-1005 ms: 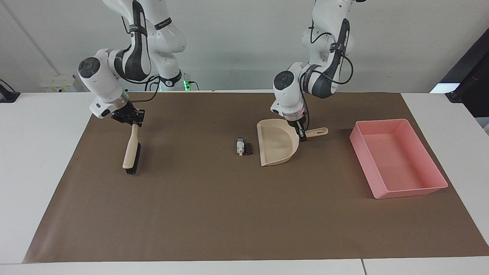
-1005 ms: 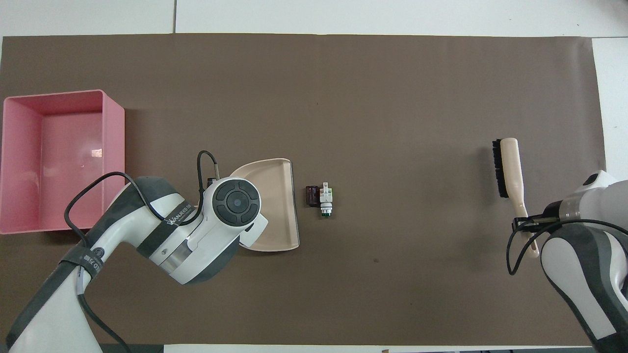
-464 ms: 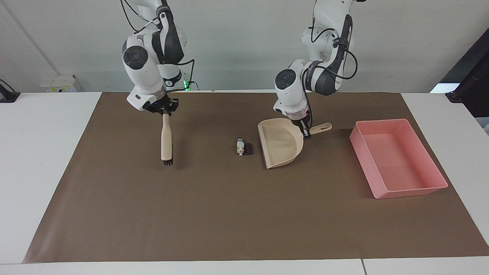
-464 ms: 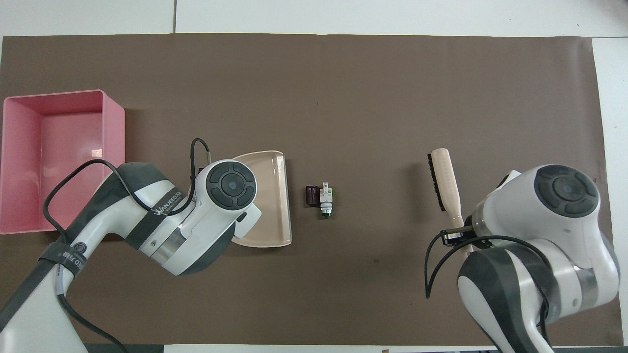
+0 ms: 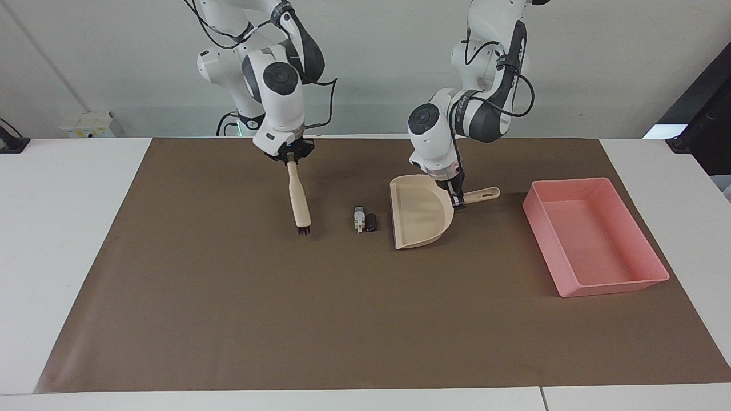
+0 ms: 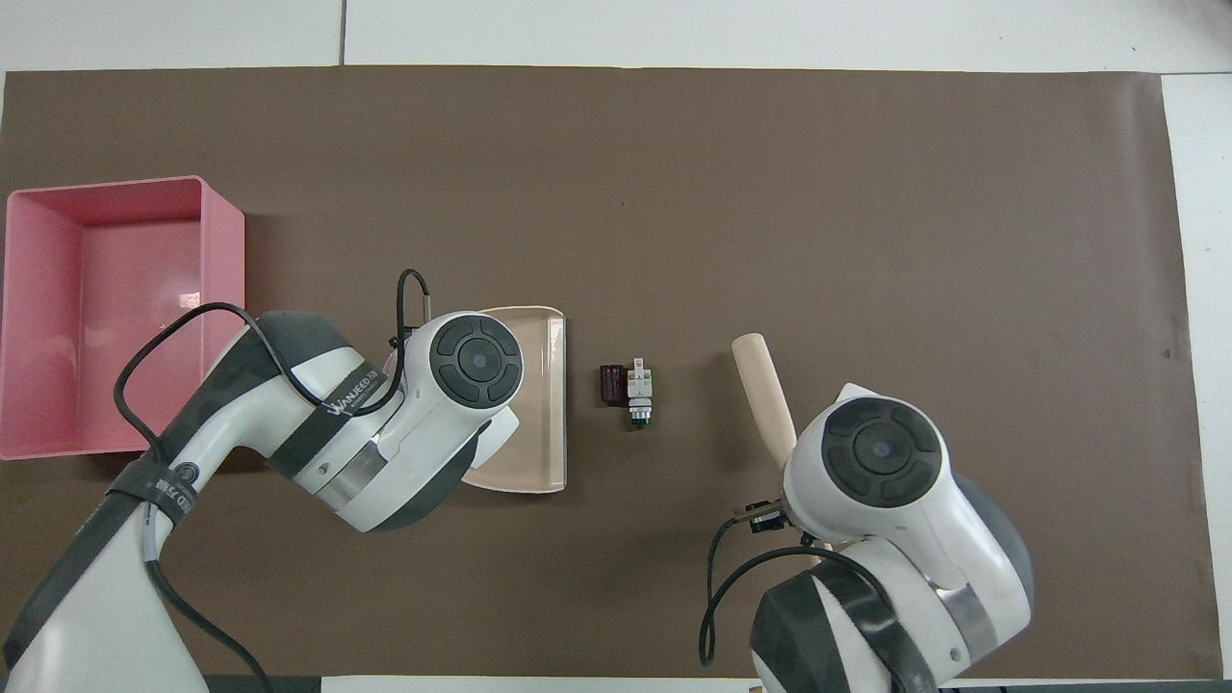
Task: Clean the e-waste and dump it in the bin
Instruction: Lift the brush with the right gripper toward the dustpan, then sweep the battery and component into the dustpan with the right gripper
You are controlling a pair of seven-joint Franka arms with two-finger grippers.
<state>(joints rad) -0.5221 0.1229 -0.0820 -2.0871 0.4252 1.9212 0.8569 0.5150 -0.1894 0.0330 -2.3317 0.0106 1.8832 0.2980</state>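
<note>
E-waste: two small bits sit touching on the brown mat (image 5: 228, 319), and everything below is placed from this pair.
Whitish-grey piece (image 5: 358, 218): green part and metal pins showing, on the right arm's side of the pair.
Black-purplish block (image 5: 371, 222): pressed against the whitish-grey piece, on the side toward the dustpan.
Right gripper (image 5: 291, 158): nearest the robots, up above the mat toward the right arm's end from the e-waste, fingers clamped on the top of the brush handle.
Brush (image 5: 298, 197): beige handle hangs down from that grip, slightly tilted; dark bristles at the bottom sit close to the mat, near the e-waste and clear of it. Contact with the mat cannot be told.
Left gripper (image 5: 455, 197): toward the left arm's end from the e-waste, fingers closed on the dustpan's handle where it meets the pan.
Dustpan (image 5: 420, 211): beige, open straight edge facing the e-waste, just beside the black-purplish block with a small gap; handle points toward the bin.
Bin (image 5: 594, 288): pink shallow tray, well apart from the e-waste at the left arm's end of the mat, past the dustpan, reaching farther from the robots than the e-waste.
</note>
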